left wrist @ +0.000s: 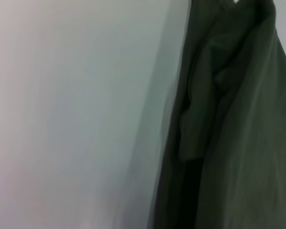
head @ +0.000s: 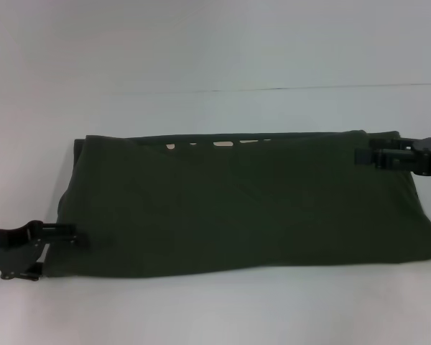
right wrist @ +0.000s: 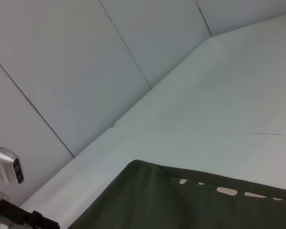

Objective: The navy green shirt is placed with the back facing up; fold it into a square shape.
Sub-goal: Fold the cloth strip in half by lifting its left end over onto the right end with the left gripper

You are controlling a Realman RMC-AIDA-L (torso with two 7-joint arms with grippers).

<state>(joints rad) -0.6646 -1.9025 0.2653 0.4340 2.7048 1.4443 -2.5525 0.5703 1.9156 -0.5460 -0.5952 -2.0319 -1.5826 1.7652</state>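
Presently: white table; navy green shirt lying across it, folded once into a wide band, square not yet reached; left gripper at its near-left edge, open, right gripper at its far-right corner, finger state unreadable.

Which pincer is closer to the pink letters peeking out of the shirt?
Right. The right pincer sits at the shirt's far edge, near the letters; the left pincer is at the near corner.
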